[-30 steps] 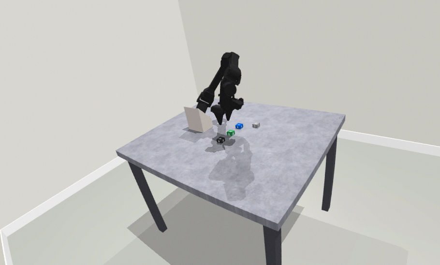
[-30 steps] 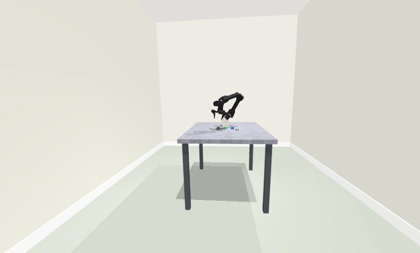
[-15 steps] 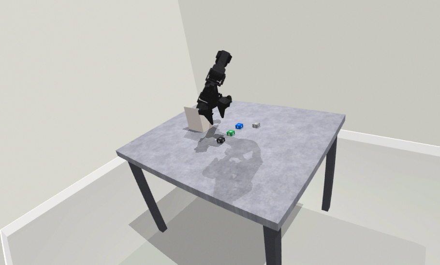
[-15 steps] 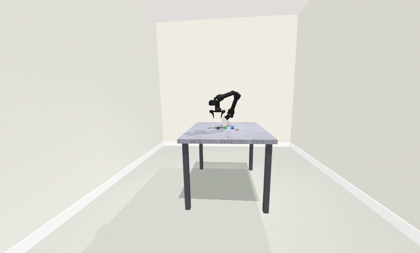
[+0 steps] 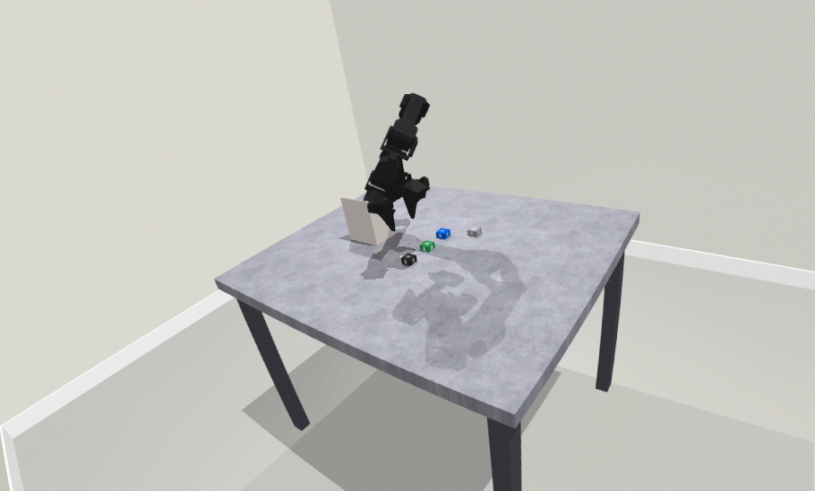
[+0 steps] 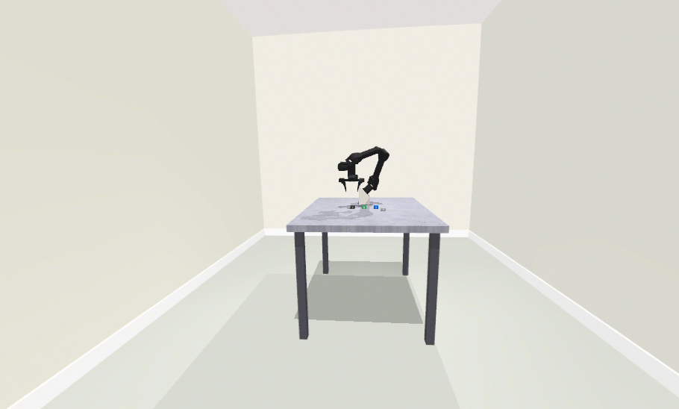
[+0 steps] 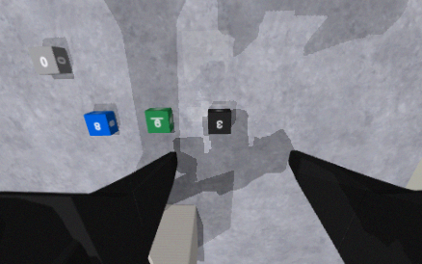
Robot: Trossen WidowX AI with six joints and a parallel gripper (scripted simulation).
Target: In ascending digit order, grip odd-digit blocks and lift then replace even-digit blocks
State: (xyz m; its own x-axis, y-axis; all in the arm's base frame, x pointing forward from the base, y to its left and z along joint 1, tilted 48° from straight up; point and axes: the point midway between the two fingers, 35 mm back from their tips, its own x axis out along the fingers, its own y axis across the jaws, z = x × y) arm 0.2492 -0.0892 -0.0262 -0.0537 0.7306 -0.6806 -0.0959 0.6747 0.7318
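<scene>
Open gripper above a table bearing four digit blocks

The table [image 5: 313, 280] [image 6: 403, 216] [image 7: 353, 96] supports four small blocks, each resting apart from the others. The black block [image 5: 408, 259] [image 6: 352, 207] [image 7: 220, 121] shows a 3 and stands at one end of a row. Next to it is the green block [image 5: 426, 245] [image 6: 363, 207] [image 7: 159, 120], whose barred digit cannot be told securely as 6 or 9. The blue block [image 5: 442, 233] [image 6: 376, 207] [image 7: 100, 123], marked 8, completes the row; the grey block [image 5: 474, 232] [image 6: 383, 209] [image 7: 49, 60], marked 0, lies outside its line. The black arm [image 5: 401, 143] [image 6: 380, 163] is bent, its gripper [image 5: 403, 223] [image 6: 351, 190] [image 7: 232, 156] raised above the tabletop. The two fingers stand wide apart and hold nothing. In the wrist view, the black block appears beyond the gap between the fingertips. A pale, wedge-shaped body [image 5: 359, 220] [image 6: 363, 196] [image 7: 176, 236] stands on the table near the blocks.
</scene>
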